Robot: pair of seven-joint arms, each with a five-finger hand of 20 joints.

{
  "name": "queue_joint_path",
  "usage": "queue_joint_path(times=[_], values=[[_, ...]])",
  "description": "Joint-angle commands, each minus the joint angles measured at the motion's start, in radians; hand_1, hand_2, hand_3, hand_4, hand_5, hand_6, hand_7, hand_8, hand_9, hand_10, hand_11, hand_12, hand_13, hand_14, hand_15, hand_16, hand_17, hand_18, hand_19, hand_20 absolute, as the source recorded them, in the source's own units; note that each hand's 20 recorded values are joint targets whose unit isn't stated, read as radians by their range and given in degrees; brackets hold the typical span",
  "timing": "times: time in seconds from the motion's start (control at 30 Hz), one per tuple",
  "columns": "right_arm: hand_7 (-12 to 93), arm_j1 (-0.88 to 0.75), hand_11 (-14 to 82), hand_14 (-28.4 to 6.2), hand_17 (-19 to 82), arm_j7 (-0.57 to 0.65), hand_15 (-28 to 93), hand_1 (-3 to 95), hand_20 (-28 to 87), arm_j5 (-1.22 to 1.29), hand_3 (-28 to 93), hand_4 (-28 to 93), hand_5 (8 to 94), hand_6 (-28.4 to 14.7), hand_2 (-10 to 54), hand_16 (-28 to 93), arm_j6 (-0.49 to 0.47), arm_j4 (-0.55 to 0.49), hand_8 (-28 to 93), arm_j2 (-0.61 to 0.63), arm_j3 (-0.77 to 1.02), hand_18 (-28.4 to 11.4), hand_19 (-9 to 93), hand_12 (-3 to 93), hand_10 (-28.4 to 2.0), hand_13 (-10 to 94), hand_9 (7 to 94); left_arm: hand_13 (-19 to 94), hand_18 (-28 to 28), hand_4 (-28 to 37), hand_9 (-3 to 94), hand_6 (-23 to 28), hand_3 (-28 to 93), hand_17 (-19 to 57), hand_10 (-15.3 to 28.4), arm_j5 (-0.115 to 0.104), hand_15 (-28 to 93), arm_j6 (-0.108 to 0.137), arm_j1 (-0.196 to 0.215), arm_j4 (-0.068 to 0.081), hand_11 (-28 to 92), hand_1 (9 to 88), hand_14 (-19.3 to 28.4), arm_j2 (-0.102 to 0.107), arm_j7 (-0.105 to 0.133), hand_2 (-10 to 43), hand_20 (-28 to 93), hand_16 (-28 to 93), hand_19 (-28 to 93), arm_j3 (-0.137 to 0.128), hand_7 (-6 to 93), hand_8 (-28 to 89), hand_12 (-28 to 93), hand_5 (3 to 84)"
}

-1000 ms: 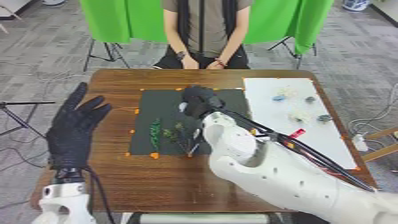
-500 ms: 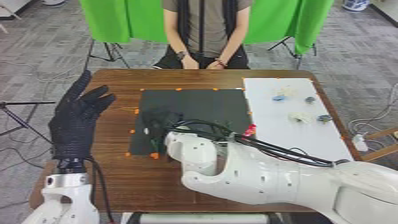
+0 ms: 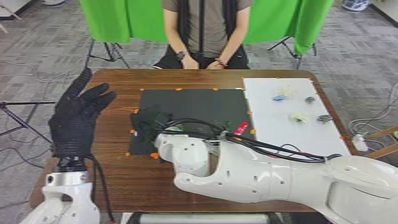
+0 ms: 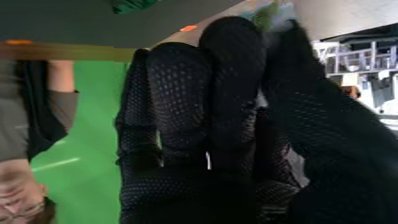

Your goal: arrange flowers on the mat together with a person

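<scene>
right hand is at dark mat, fingers nearly straight, hold unclear. greenery lies on mat, flowers on white sheet. likely placing; next calls for careful release.

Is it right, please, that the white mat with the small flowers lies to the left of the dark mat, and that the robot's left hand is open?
One detail is wrong: in the head view, the white mat lies to the right of the dark mat, not the left. It does hold the small flowers, and the left hand is open.
</scene>
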Motion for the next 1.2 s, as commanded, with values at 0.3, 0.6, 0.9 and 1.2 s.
queue_joint_path(times=[0.3,0.6,0.9,1.2], values=[[17,-0.003,40.8,-6.5,23,0.0,66,46.7,17,-0.052,66,-28,62.9,4.8,-9.5,21,-0.106,-0.022,-15,-0.014,0.029,-16.8,71,23.4,-9.7,71,80.3,31,24.6,-28.0,38.5,6.7,76,-3.7,18.5,-0.009,49,0.01,0.018,-0.002,25,21.6,24.4,-0.017,-0.013,7.2,7,-8,62,-0.004,12.7,-9,11,34.5],[17,-0.001,43.1,-7.4,22,0.02,68,45.7,18,-0.065,64,-28,60.6,4.0,-9.5,21,-0.121,-0.03,-15,-0.013,0.031,-17.7,71,22.1,-10.4,69,78.2,31,24.7,-26.8,38.5,6.9,77,-3.9,18.7,-0.006,49,0.007,0.025,-0.004,25,22.1,23.8,-0.023,-0.028,7.8,7,-8,62,-0.009,12.8,-9,11,34.6],[16,-0.094,43.3,-7.8,22,-0.014,68,42.6,19,0.035,64,-28,60.1,3.8,-9.5,20,-0.099,-0.127,-14,0.027,0.212,-18.1,71,21.5,-10.7,69,77.7,31,24.7,-26.2,38.5,7.1,76,-4.1,18.6,0.004,50,0.002,0.075,-0.02,25,22.1,24.2,-0.057,-0.05,7.7,6,-8,62,-0.062,12.7,-9,11,34.8],[16,-0.421,27.9,-12.3,17,-0.095,57,36.7,16,0.564,66,-28,57.4,1.9,-7.0,14,-0.142,-0.328,-14,0.135,0.748,-19.2,65,16.6,-14.3,60,68.4,31,24.7,-27.5,38.6,6.9,76,-4.1,18.5,0.023,50,-0.065,0.078,0.021,24,21.5,24.4,-0.133,-0.092,7.5,6,-8,62,-0.104,12.5,-9,11,34.6]])
